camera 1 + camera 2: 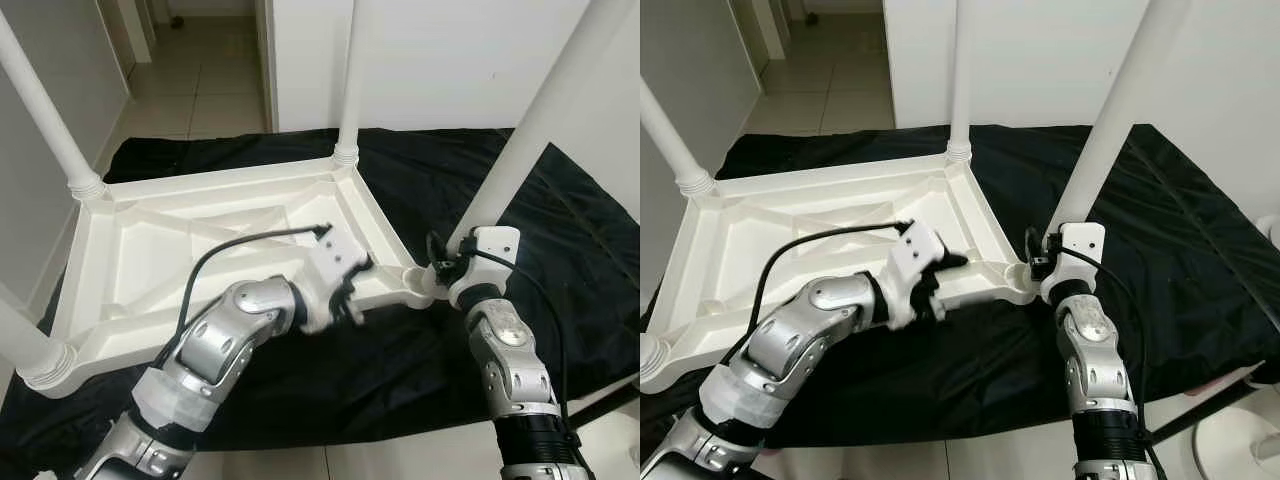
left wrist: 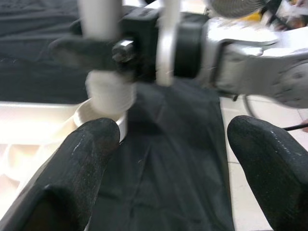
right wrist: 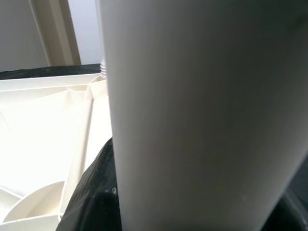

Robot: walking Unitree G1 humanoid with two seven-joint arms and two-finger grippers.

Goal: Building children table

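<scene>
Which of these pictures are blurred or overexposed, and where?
Left wrist view: the right gripper and the table leg are smeared, the near fingers soft. Right wrist view: the leg is too close to be sharp, the tabletop glares white. Eye views: sharp, with slight blur on the left gripper.

White table (image 1: 200,235) lies upside down, 3 legs (image 1: 45,105) upright in corners.
</scene>
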